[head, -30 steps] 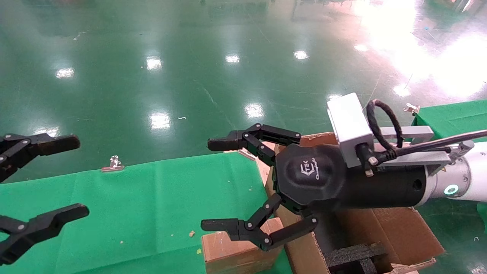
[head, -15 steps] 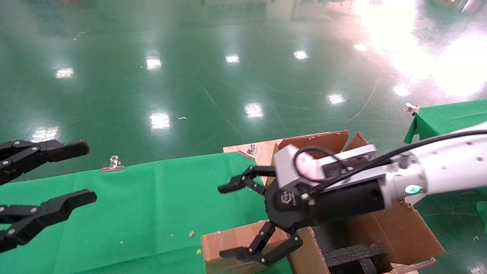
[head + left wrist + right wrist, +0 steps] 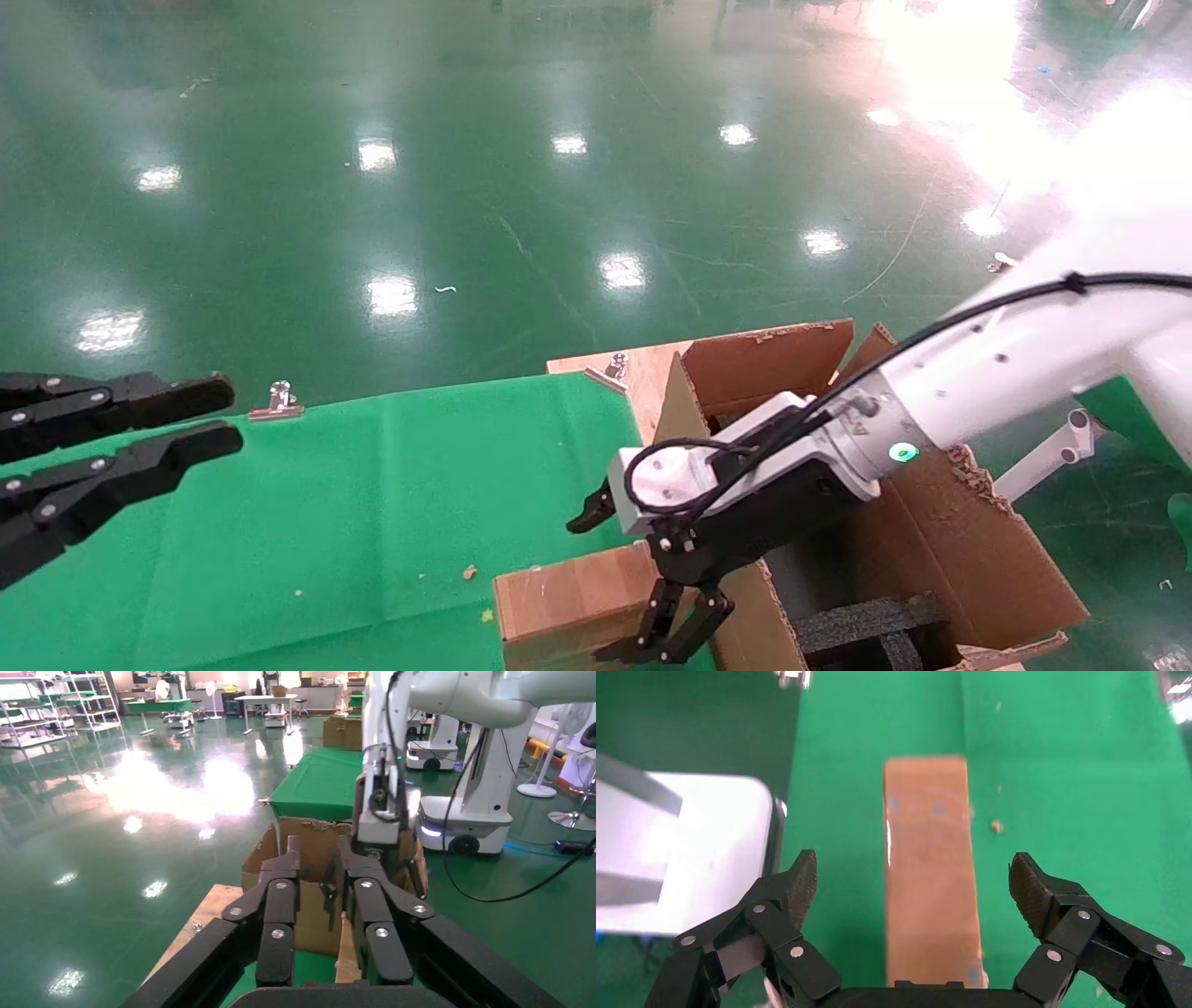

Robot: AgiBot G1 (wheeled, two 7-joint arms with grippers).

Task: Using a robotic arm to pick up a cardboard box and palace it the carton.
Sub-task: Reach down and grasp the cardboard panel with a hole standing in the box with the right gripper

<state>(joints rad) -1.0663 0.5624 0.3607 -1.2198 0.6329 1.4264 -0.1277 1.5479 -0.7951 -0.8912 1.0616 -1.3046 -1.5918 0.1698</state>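
The small brown cardboard box (image 3: 568,606) lies on the green cloth at the near edge, right beside the carton's left wall. The white robotic arm (image 3: 987,373), my right one, reaches down over it. Its black gripper (image 3: 629,578) is open, with one finger on each side of the box and not touching it. In the right wrist view the box (image 3: 926,874) lies lengthwise between the spread fingers of that gripper (image 3: 916,885). The large carton (image 3: 941,531) stands at the right with its flaps up and black foam (image 3: 871,629) inside. My left gripper (image 3: 219,415) hovers at the far left, empty, its fingers a narrow gap apart.
The green cloth table (image 3: 372,503) has metal clips (image 3: 277,401) on its far edge and a bare wooden corner (image 3: 596,359). Another green table (image 3: 1117,410) stands at the right behind the arm. The left wrist view shows the carton (image 3: 309,846) and the right arm (image 3: 379,797) ahead.
My right arm has swung down from level to pointing at the table, bringing its open gripper over the small box. My left gripper's fingers have narrowed from wide open.
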